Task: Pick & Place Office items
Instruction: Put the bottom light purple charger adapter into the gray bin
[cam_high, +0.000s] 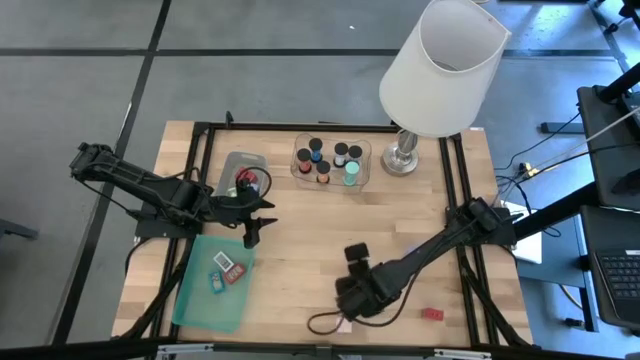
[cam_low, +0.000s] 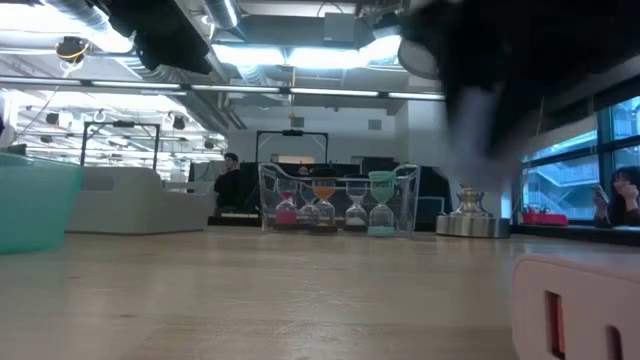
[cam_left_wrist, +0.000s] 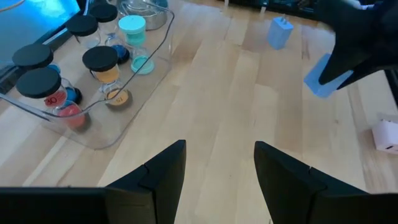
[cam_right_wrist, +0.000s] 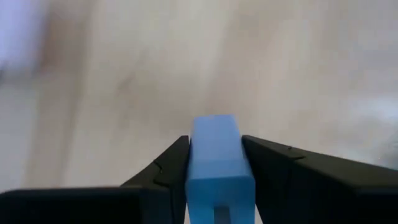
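Right gripper (cam_right_wrist: 214, 180): fingers closed on a blue block (cam_right_wrist: 217, 158), which sits upright between the two pads and stands out beyond the tips, over bare wood. In the high view this gripper (cam_high: 352, 262) lies at about 6 o'clock of the table (cam_high: 300, 220), the arm reaching in from 3 o'clock. The left wrist view shows the same blue block (cam_left_wrist: 324, 78) under the dark gripper body, clear of the wood.

Left gripper (cam_left_wrist: 217, 174): fingers partly apart, nothing between them, over bare wood. In the high view it (cam_high: 250, 232) is at about 9 o'clock of the table, just at the far corner of the green bin (cam_high: 200, 300).

Office items, outward from the right gripper:
- Pink block (cam_left_wrist: 387, 134), near the front edge; it fills the near right corner of the low view (cam_low: 580, 305).
- Red block (cam_high: 432, 314), at 4 o'clock of the right gripper, on the wood.
- Small blue block (cam_left_wrist: 278, 32), apart on the wood.
- Red piece (cam_high: 231, 268) and blue piece (cam_high: 217, 281), lying in the green bin at 7 o'clock of the table.
- Dark-capped cylinders with coloured fill (cam_high: 330, 160), standing in a clear tray (cam_high: 362, 178) at 12 o'clock.

Other: a second clear tray (cam_high: 240, 165) at 10 o'clock, contents unclear; lamp (cam_high: 440, 70) at 1 o'clock, base just beside the cylinder tray.
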